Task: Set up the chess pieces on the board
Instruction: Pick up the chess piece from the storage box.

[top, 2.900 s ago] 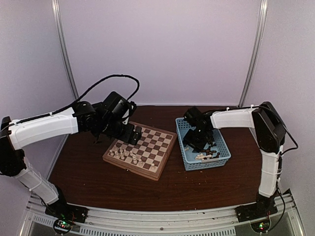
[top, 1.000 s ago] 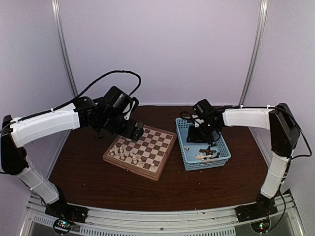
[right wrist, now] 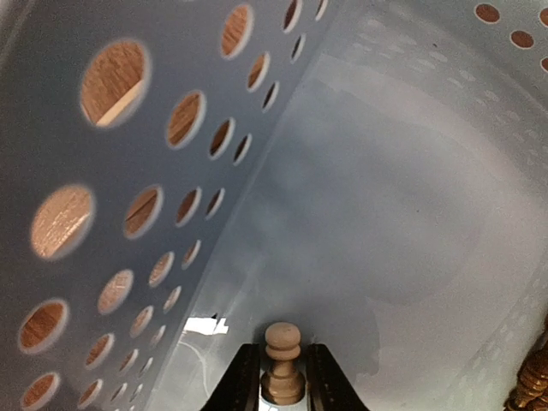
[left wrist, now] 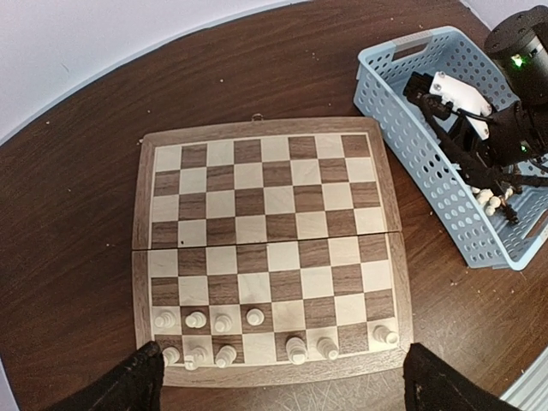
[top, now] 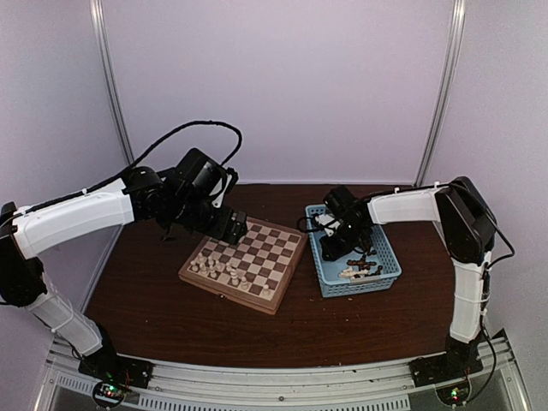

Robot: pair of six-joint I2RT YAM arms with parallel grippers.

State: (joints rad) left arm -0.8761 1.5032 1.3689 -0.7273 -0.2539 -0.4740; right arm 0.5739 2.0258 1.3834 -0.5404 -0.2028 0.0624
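The wooden board (top: 257, 257) lies left of centre; in the left wrist view (left wrist: 265, 171) it fills the middle. Several cream-white chess pieces (left wrist: 224, 324) stand in its two nearest rows; they also show in the top view (top: 218, 268). My left gripper (top: 235, 229) hovers over the board's far left edge, open and empty, its fingers (left wrist: 137, 385) spread wide. My right gripper (top: 330, 247) is down in the light-blue basket (top: 387, 255), by its left wall. It is shut on a cream pawn (right wrist: 282, 341). More cream and dark pieces (top: 360, 271) lie at the basket's near end.
The basket's perforated wall (right wrist: 128, 214) is close on the right gripper's left. A dark brown piece (right wrist: 531, 381) lies at its lower right. The right arm shows inside the basket (left wrist: 454, 197) in the left wrist view. Dark table (top: 171, 317) surrounds both.
My right gripper has turned almost in place in the basket, by its left wall. My left arm has shifted only slightly over the board's far left edge.
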